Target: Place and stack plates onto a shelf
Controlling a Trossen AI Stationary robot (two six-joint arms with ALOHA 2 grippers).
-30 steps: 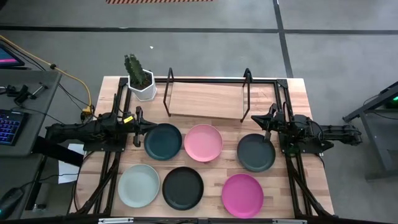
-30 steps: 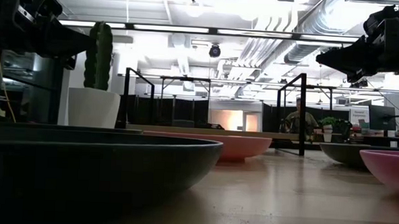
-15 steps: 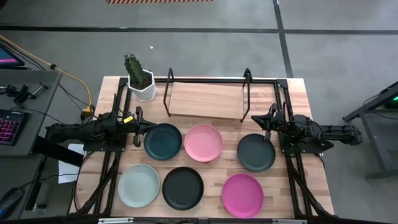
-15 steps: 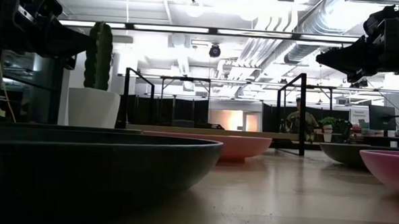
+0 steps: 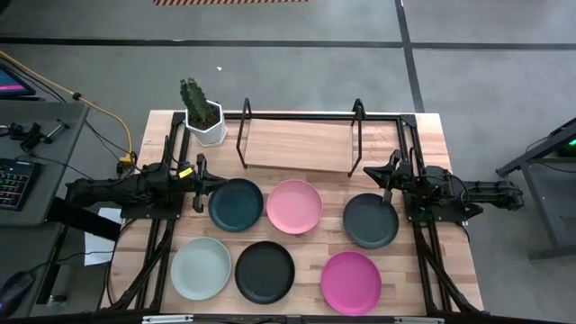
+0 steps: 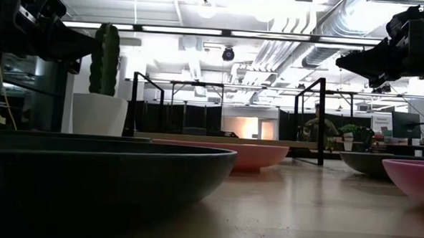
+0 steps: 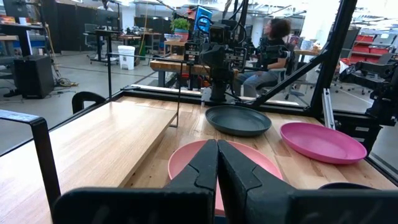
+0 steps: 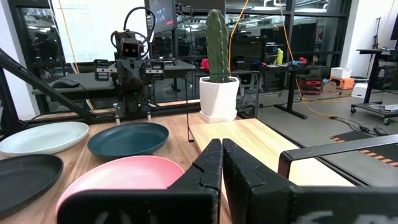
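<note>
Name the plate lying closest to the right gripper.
The dark grey plate, just beside the right gripper; the other five plates lie farther left or nearer the table's front edge.

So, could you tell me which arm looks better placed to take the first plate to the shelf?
Either could begin. The left gripper, shut, sits beside the dark teal plate; the right gripper, shut, sits at the dark grey plate's edge. The shelf is bare, so I'd lean right.

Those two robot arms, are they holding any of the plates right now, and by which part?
Nothing is held. The left tool and right tool are both shut on nothing, and all six plates lie on the table.
</note>
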